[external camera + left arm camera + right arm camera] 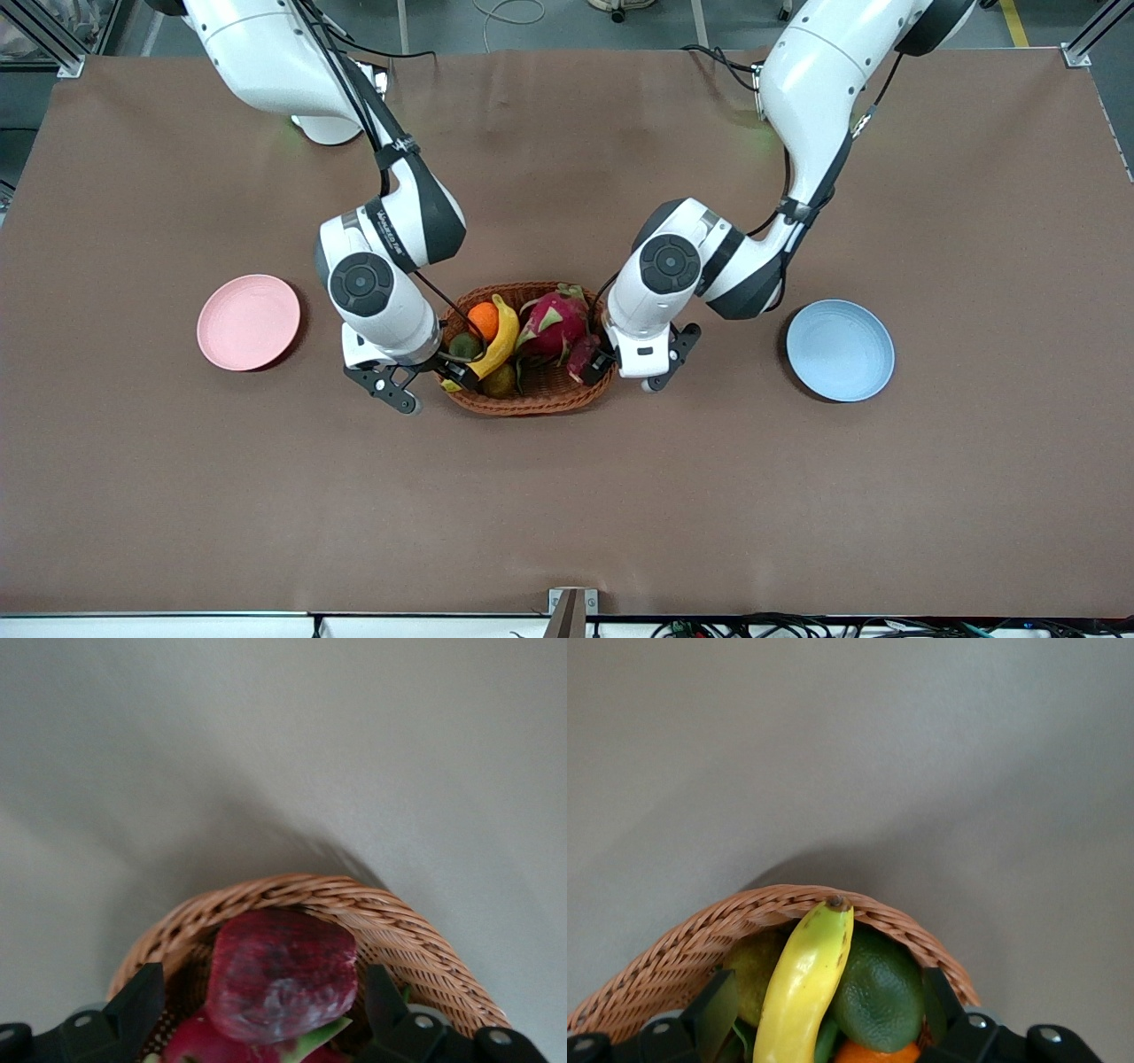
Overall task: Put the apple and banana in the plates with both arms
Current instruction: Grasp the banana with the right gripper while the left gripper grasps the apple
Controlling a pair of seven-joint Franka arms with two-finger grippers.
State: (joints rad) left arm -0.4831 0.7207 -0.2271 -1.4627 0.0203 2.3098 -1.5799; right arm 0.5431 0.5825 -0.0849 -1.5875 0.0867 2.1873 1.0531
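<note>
My two arms are showing glossy white shells with dark grey joint bands and round grey caps ringed with small screws. Black cables are running along each arm, clipped by black straps, one bearing white lettering. My left gripper [604, 358] and right gripper [454, 372] are wearing black fingers [135, 999] with silver screws.

Two plates [248, 322], one basket [532, 403], one banana [499, 341], one apple [282, 976].
</note>
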